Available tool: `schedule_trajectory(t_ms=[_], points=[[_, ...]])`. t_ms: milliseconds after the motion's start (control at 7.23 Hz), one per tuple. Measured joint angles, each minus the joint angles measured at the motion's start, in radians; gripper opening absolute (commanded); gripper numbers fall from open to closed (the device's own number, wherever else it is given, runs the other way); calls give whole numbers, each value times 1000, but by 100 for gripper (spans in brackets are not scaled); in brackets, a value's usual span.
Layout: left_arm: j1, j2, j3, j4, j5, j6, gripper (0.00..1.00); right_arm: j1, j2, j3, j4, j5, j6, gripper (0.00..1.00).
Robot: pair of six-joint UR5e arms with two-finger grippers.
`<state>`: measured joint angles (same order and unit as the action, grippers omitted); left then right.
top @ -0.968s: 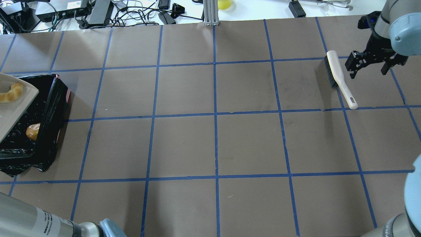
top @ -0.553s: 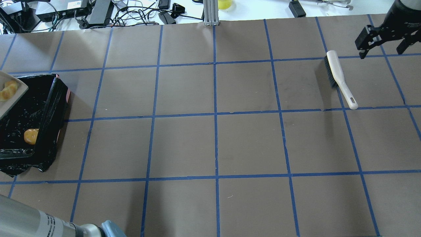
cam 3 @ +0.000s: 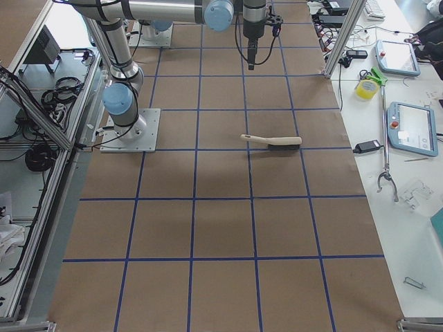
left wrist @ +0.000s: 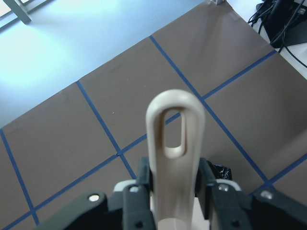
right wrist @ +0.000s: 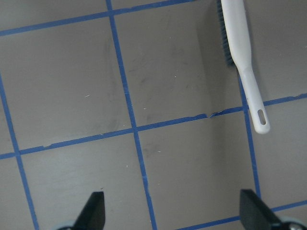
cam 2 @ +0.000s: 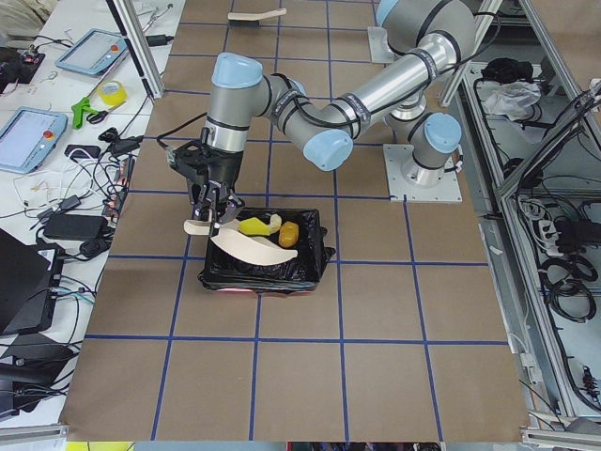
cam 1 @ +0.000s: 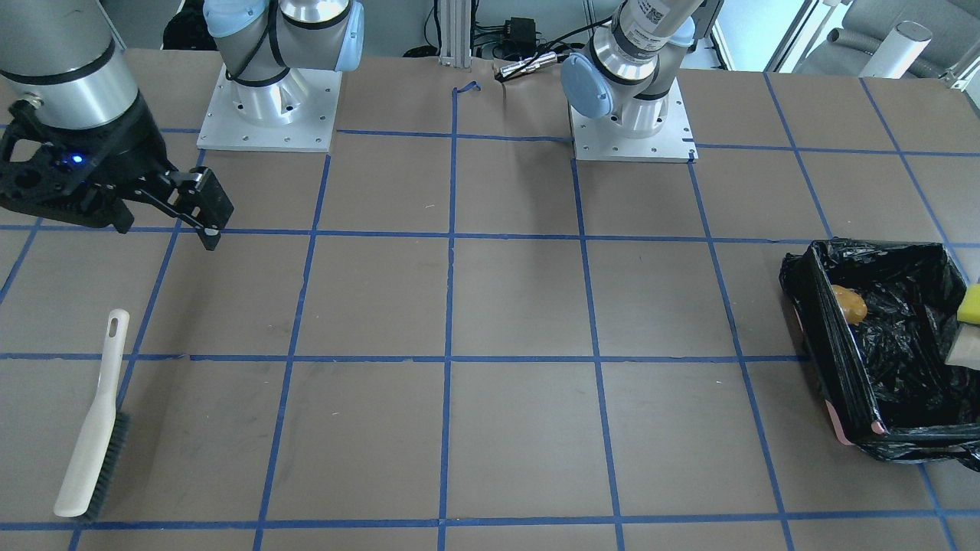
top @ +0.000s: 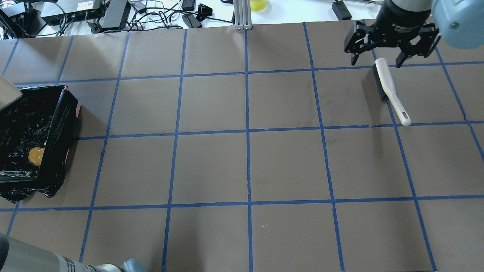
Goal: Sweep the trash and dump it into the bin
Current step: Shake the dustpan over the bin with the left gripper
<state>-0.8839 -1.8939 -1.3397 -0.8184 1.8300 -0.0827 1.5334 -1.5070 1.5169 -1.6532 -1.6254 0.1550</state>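
Note:
The bin (top: 56,124), lined with black plastic, stands at the table's left end; it also shows in the front view (cam 1: 823,337) and left view (cam 2: 263,277). The bread roll (top: 36,156) (cam 1: 848,304) (cam 2: 288,232) lies inside it. My left gripper (cam 2: 214,202) (left wrist: 175,191) is shut on the handle of the beige dustpan (cam 2: 249,249) (cam 1: 965,352), tilted over the bin. The yellow-green wedge (cam 2: 252,225) (cam 1: 971,304) and tan croissant (cam 2: 273,224) sit at the pan's edge. My right gripper (top: 376,63) (cam 1: 164,229) (right wrist: 175,215) is open and empty.
A white brush (top: 387,88) (cam 1: 96,428) (right wrist: 242,57) (cam 3: 271,141) with dark bristles lies flat on the table at the far right, just under the right gripper. Cables and boxes (top: 94,15) line the table's far edge.
The dustpan with the croissant has slid left, almost out of the overhead view. The right gripper has moved from right of the brush to above its bristle end.

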Motion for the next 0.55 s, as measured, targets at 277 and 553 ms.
schedule_trajectory(t_ms=[277, 553], points=[[-1, 33, -68, 97, 1, 47, 0, 19, -12, 2, -10, 18, 40, 100], [-23, 60, -90, 111, 29, 58, 0, 25, -13, 5, -80, 43, 54, 100]])
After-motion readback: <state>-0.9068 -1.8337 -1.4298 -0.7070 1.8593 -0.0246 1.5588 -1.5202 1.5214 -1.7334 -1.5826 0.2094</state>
